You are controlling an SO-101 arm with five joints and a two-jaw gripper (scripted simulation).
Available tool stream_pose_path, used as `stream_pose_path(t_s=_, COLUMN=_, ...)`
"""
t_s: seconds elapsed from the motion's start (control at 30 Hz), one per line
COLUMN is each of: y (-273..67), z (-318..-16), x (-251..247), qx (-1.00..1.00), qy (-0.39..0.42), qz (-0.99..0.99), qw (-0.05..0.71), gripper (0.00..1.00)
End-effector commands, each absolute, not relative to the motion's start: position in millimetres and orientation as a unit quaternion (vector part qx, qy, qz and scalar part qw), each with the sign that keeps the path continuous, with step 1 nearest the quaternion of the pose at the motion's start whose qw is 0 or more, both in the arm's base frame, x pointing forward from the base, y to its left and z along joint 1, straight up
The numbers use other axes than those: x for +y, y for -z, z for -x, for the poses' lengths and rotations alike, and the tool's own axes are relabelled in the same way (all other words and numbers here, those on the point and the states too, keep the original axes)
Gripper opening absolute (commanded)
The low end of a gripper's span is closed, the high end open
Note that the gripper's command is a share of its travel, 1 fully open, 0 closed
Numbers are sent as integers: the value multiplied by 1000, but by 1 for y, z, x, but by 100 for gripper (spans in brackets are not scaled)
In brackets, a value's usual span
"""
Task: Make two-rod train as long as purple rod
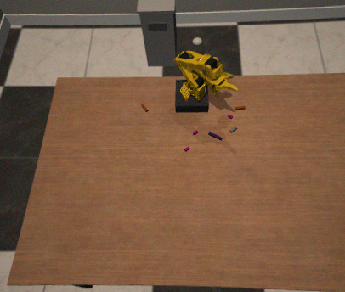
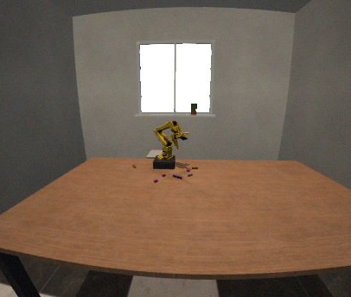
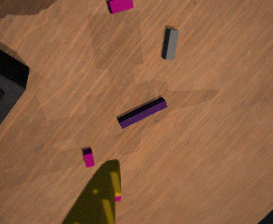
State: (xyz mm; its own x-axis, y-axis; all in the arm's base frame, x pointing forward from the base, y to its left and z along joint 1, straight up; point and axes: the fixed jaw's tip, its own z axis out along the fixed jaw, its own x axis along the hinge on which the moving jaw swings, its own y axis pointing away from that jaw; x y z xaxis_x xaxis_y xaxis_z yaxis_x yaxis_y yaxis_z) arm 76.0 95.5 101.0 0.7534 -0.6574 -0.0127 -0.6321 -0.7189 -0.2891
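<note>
The purple rod [image 1: 215,136] lies flat in front of the arm's base; it also shows in the wrist view [image 3: 142,112]. Three magenta rods lie near it: one [image 1: 195,132] to its left, one [image 1: 187,148] further forward, one [image 1: 230,116] to its right. A grey rod [image 1: 233,130] lies right of the purple rod and shows in the wrist view [image 3: 170,43]. One orange rod [image 1: 240,108] lies right of the base, another [image 1: 144,108] to the left. My gripper [image 1: 226,85] is open and empty, raised above the table, over the rods at the right. One yellow jaw [image 3: 99,195] shows in the wrist view.
The arm's black base [image 1: 192,101] stands at the table's far edge. A grey pillar [image 1: 157,34] stands behind the table. The wooden table top stretches wide towards the front.
</note>
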Motion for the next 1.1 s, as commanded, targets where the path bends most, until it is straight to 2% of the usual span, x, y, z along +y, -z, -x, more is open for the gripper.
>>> stream_pose_path(t_s=0.0, y=-98, z=-76, x=93, qx=351, qy=43, qz=927, qw=129, gripper=100)
stream_pose_path(t_s=0.73, y=-98, z=-77, x=92, qx=356, qy=43, qz=925, qw=128, gripper=100)
stream_pose_path(t_s=1.07, y=-98, z=-92, x=77, qx=437, qy=55, qz=889, qw=124, gripper=100)
